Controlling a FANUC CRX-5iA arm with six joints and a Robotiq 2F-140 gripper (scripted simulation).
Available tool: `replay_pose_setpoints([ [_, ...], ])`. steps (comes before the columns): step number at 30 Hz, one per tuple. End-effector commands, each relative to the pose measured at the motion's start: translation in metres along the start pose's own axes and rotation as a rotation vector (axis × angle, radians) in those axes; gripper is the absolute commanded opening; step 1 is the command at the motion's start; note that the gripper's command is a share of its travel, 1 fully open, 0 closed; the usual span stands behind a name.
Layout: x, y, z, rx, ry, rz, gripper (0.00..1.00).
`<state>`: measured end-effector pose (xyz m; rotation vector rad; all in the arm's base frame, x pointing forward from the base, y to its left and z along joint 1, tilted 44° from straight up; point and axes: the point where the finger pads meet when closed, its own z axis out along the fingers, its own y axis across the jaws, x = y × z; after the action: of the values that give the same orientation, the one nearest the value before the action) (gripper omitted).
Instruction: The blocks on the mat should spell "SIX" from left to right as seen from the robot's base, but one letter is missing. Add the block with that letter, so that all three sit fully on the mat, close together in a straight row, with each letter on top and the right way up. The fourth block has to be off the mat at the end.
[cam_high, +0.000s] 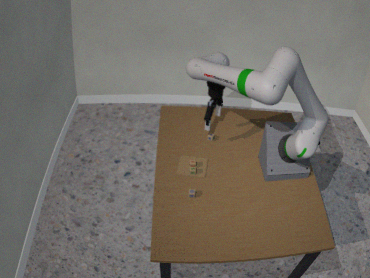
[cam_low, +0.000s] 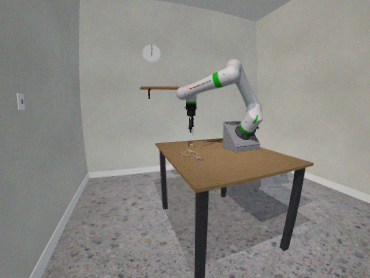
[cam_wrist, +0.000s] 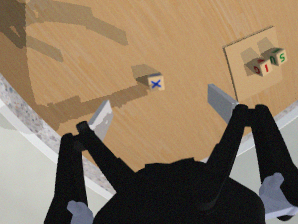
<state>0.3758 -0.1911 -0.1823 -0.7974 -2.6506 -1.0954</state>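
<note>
Wooden and small, the X block (cam_wrist: 154, 83) sits alone on the worktop (cam_wrist: 166, 23), away from the mat (cam_wrist: 248, 51), and we think our wide, empty gripper (cam_wrist: 161, 107) should pinch its two flat sides.

The setting is a bare indoor test room of laboratory character. Plain pale grey-green walls (cam_low: 115, 125) meet a speckled terrazzo-type floor (cam_low: 125, 230) along a white skirting board (cam_low: 62, 225). Furnishing is minimal: one wooden-topped desk (cam_low: 240, 167) on dark square legs (cam_low: 201, 235) stands in the corner, carrying a grey wedge-shaped pedestal (cam_high: 267, 172) on which a white six-joint industrial arm with green joint bands (cam_high: 260, 85) is mounted. Wall fittings consist of a round white clock (cam_low: 151, 52), a small wooden bracket shelf (cam_low: 160, 88) and a white light switch plate (cam_low: 20, 101). No domestic, kitchen or retail fixtures are visible in any view.
</note>
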Motion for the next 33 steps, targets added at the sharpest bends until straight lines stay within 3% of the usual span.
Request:
replay_pose_setpoints([
  [1,-0.0001,-0.0001,-0.0002,0.001,0.000,0.013,1.00],
  [5,-0.0001,-0.0001,-0.0002,0.001,0.000,0.014,1.00],
  [6,-0.0001,-0.0001,-0.0002,0.001,0.000,0.014,0.40],
  [33,-0.0001,-0.0001,-0.0002,0.001,0.000,0.014,0.40],
])
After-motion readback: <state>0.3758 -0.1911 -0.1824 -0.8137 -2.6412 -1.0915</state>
